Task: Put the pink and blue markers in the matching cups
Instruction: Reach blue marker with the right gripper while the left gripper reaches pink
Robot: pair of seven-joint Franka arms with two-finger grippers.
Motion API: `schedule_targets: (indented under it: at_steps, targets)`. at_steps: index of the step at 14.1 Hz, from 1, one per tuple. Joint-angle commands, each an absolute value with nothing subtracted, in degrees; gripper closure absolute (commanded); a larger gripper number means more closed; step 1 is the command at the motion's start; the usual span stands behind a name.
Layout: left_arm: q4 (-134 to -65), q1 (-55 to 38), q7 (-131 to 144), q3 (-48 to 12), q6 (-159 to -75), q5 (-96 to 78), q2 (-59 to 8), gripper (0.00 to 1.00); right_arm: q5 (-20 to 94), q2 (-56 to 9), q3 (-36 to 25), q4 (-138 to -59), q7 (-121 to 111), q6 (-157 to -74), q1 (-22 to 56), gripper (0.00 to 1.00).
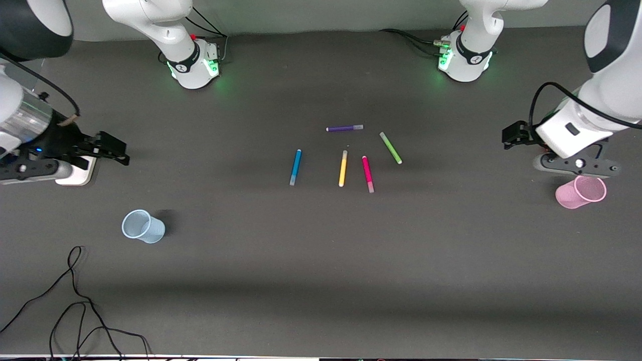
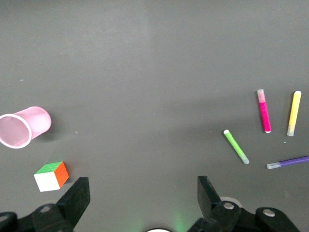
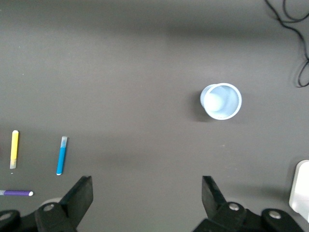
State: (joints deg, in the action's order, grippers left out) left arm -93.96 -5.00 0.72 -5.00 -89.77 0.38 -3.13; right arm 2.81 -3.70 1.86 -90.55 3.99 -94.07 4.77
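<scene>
Nothing picked yet; both arms are already moving, still high at their own ends of the table. Left gripper hangs over the table by the pink cup, fingers spread wide, empty. Right gripper hangs at the right arm's end, over the table above a white block, also wide open and empty. Pink cup and blue cup both stand upright, mouths clear, well apart, one at each end. Five markers lie loose mid-table, none touching: blue marker toward the right arm's end, yellow marker beside it, pink marker just beside the yellow, green marker angled toward the left arm's end, purple marker farther from the camera than the rest. A small colour cube sits near the pink cup, seen in the left wrist view only. Judgement: first step is the reach. Sensible split is left arm to pink marker, right arm to blue, each nearest its own cup. Pink and yellow lie close, so fingers should straddle the pink across its width, at mid-length, and descend straight to avoid nudging the yellow. Blue has more room. Grip mid-barrel so the marker tips cleanly into the cup.
</scene>
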Motion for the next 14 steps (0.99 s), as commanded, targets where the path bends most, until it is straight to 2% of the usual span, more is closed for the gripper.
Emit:
schedule_targets:
  at_steps: [1, 5, 11, 14]
  targets:
    - [-93.78, -5.89, 8.04, -8.86, -91.05, -1.14, -4.48, 0.01, 2.02, -5.88, 2.02, -88.77, 9.3, -93.16, 8.16, 0.0]
    - [-93.78, -7.11, 18.19, -14.85, -95.87, -1.05, -8.6, 0.01, 2.37, -10.0, 2.11, -86.06, 17.64, -93.16, 14.31, 0.0]
    - [-94.92, -17.48, 35.31, -14.85, -108.17, 1.75, -19.84, 0.01, 3.25, -21.34, 2.37, -78.58, 33.82, -93.16, 23.72, 0.0]
    - [-98.07, -19.33, 35.68, -14.94, -112.92, 2.2, -24.68, 0.01, 11.04, -25.74, 2.99, -78.31, 33.93, -93.6, 23.82, 0.0]
